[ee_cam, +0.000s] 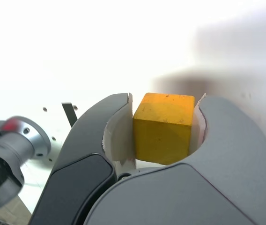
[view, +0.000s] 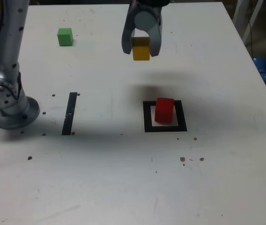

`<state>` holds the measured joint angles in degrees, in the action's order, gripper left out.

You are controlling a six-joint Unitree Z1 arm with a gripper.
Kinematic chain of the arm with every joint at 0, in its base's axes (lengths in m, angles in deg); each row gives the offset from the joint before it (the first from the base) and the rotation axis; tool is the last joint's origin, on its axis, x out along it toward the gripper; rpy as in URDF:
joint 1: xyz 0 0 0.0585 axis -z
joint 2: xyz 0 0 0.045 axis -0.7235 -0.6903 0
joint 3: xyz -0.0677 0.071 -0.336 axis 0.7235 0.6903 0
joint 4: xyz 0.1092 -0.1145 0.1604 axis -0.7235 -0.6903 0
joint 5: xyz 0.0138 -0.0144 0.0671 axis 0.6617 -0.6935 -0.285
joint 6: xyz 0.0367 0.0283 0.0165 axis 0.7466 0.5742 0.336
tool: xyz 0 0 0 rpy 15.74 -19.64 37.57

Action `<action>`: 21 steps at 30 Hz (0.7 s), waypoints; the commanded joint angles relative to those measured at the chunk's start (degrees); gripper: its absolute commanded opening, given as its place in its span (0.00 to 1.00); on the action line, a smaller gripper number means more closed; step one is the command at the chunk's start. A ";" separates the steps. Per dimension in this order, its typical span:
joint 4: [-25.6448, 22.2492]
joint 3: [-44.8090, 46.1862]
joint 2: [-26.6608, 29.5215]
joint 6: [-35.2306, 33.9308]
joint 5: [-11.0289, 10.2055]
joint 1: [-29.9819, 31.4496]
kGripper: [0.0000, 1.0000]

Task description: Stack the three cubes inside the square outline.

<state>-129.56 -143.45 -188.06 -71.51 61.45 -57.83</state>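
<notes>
My gripper [view: 141, 48] is shut on the yellow cube [view: 141, 49], holding it in the air above the table's far middle. In the wrist view the yellow cube [ee_cam: 163, 127] sits squarely between the two pale pads of the gripper [ee_cam: 165, 112]. The red cube [view: 164, 110] rests inside the square outline [view: 165, 116], nearer the camera than the gripper and slightly to the exterior view's right. The green cube [view: 65, 36] lies alone at the far left of the exterior view.
The arm's base [view: 6, 101] stands at the exterior view's left edge. A thin black strip [view: 70, 113] lies on the table between the base and the square outline. The table's right edge [view: 257, 70] runs diagonally, with blue objects [view: 262, 68] beyond it.
</notes>
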 commanded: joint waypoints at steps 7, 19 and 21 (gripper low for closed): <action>-0.34 -1.24 -0.27 -5.61 2.11 6.31 0.38; -0.57 -4.67 -4.00 -11.66 5.99 14.36 0.38; -0.63 -5.29 -4.72 -12.12 6.17 15.18 0.38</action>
<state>-129.97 -148.34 -192.26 -83.36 67.51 -43.02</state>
